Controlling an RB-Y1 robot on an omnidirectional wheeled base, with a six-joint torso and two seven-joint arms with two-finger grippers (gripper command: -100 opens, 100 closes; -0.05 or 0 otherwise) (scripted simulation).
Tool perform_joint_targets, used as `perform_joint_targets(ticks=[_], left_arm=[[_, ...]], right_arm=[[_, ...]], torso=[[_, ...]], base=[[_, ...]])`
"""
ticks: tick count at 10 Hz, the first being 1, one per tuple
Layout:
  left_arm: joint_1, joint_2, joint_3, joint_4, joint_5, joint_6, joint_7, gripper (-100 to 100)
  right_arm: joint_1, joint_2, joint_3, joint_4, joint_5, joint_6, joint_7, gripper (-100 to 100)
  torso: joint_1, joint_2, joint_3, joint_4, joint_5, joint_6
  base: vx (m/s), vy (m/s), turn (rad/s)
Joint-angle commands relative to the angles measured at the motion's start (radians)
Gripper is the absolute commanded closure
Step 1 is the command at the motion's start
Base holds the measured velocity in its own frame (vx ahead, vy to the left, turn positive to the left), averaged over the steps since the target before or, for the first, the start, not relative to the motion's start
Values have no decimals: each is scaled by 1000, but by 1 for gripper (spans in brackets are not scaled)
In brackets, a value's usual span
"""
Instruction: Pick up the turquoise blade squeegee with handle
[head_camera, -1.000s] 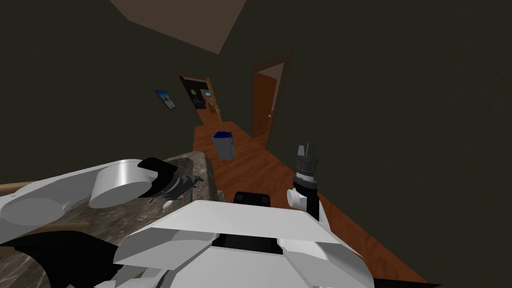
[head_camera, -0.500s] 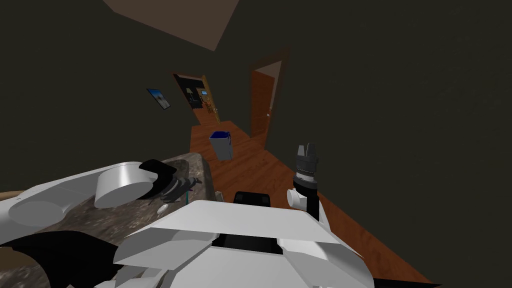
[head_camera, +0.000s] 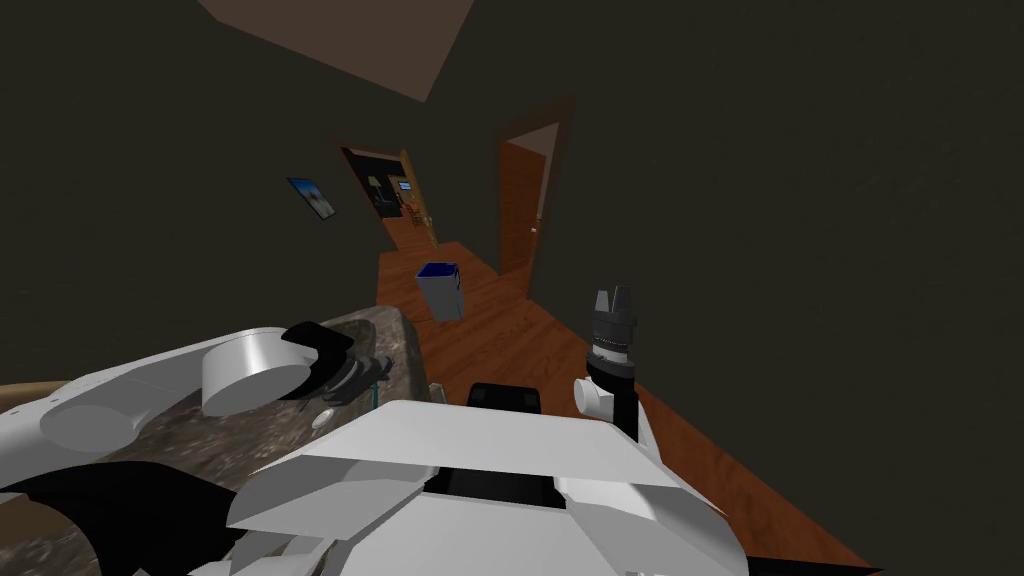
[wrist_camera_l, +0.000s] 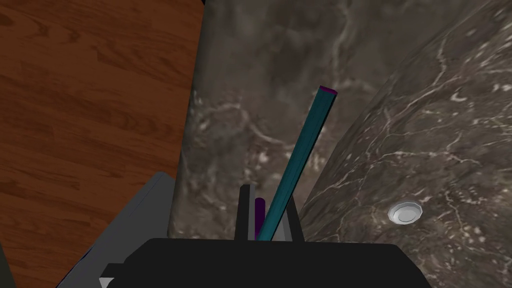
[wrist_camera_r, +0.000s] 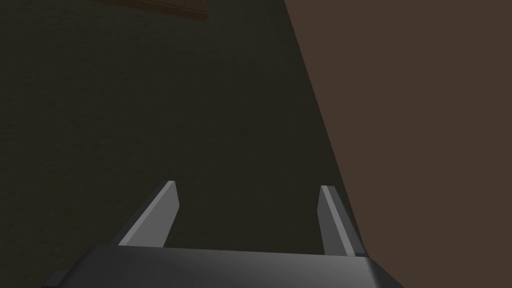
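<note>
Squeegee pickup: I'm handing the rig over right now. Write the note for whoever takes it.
Left gripper: shut on the turquoise squeegee, which juts out past the fingers over the marbled counter.
Right gripper: open, empty, held up at my right side.
Done: grasp made.
Left: lift it clear. I cannot tell whether it is off the counter yet. A small white disc lies on the counter beside it.

Small white disc (wrist_camera_l: 405, 213) is lying on the marble counter (wrist_camera_l: 435, 125). Grey bin (head_camera: 440, 291) is standing on wooden floor (head_camera: 520, 340) beyond.
</note>
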Motion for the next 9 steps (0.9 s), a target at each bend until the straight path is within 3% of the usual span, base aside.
perform_joint_targets(ticks=[1,3,4,5,7,8,9], left_arm=[[0,0,0,0,0,0,0,100],[0,1,0,-1,0,0,-1,100],[0,1,0,-1,0,0,-1,0],[3,17,32,-30,27,21,17,100],[6,39,72,-70,59,47,37,100],[-1,34,52,-55,46,36,31,100],[-3,36,53,-57,49,40,34,0]], right_arm=[[0,0,0,0,0,0,0,0],[0,0,0,0,0,0,0,0],[0,0,0,0,0,0,0,0],[0,0,0,0,0,0,0,0],[0,0,0,0,0,0,0,0],[0,0,0,0,0,0,0,0],[0,0,0,0,0,0,0,0]], torso=[[0,0,0,0,0,0],[0,0,0,0,0,-1],[1,0,0,0,0,-1],[1,0,0,0,0,-1],[1,-1,0,0,0,-2],[1,-1,-1,0,0,-2],[1,-1,0,0,1,-2]], base=[[0,-1,-10],[0,0,0],[0,0,0],[19,16,139],[30,19,121],[14,9,18],[0,0,0]])
